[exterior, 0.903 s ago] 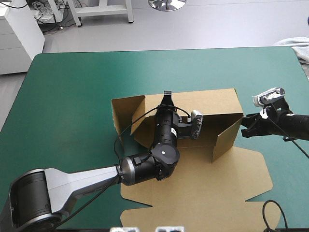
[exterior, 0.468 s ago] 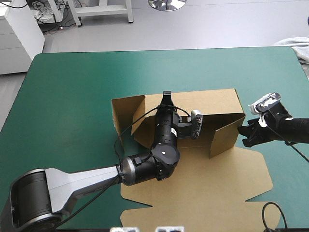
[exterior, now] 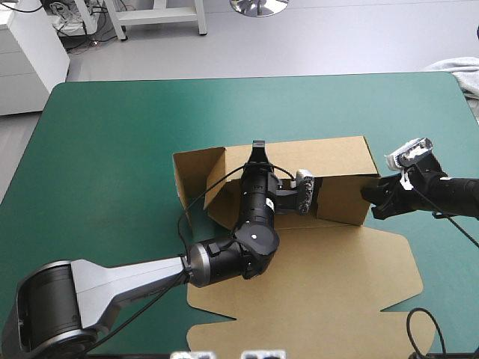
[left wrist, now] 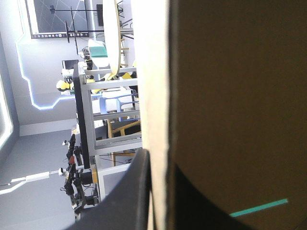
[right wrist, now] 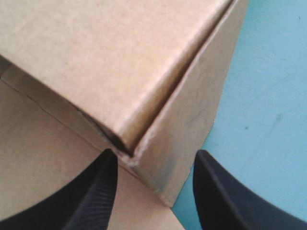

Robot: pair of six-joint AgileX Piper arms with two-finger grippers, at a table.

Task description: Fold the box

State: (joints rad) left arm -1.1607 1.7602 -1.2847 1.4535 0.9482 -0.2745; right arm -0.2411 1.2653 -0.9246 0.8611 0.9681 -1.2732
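Box (exterior: 340, 161), brown: walls raised, stood at bench (exterior: 112, 134) centre, its lid lying flat toward 6 o'clock.
Left tool (exterior: 259, 144): all but closed, pinching the top edge of the box's 12 o'clock wall, board between the black fingers.
Right tool (exterior: 367, 199): fingers parted, gripping nothing, straddling the box's corner at its 3 o'clock end.
Bench: teal-green cover, visible left, right and beyond the box.

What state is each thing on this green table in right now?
Brown cardboard box: half folded, walls raised, wide panel flat on the table.
Left gripper: black fingers shut on the box's raised far wall.
Right gripper: fingers open, one on each side of the box's near right corner.
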